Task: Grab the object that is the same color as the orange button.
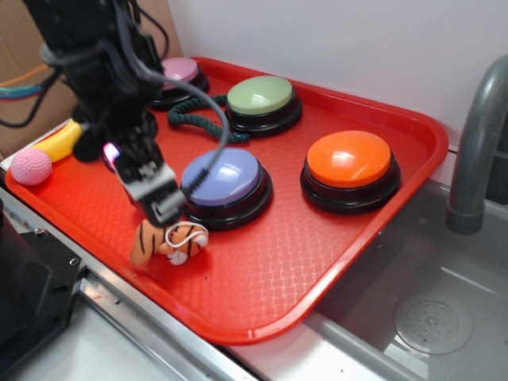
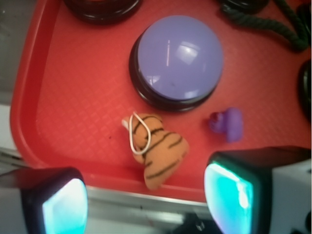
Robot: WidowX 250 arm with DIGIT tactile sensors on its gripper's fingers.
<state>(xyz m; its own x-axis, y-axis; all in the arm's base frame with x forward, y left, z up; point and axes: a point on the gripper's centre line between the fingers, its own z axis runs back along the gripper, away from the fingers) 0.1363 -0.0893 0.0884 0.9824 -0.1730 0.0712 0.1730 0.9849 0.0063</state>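
The gripper (image 2: 146,204) hangs open and empty, its pads (image 2: 61,204) spread wide. The tiger toy (image 2: 156,151) lies just ahead between them on the tray (image 2: 73,97). Lowering straight down should centre it; height above it is hard to judge. Beyond sit the purple button (image 2: 178,56) and, farthest, the orange button (image 1: 349,159).

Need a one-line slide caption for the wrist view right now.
Open gripper poised over the striped plush tiger lying on the red tray, between the lavender button and tray edge, purple duck alongside.
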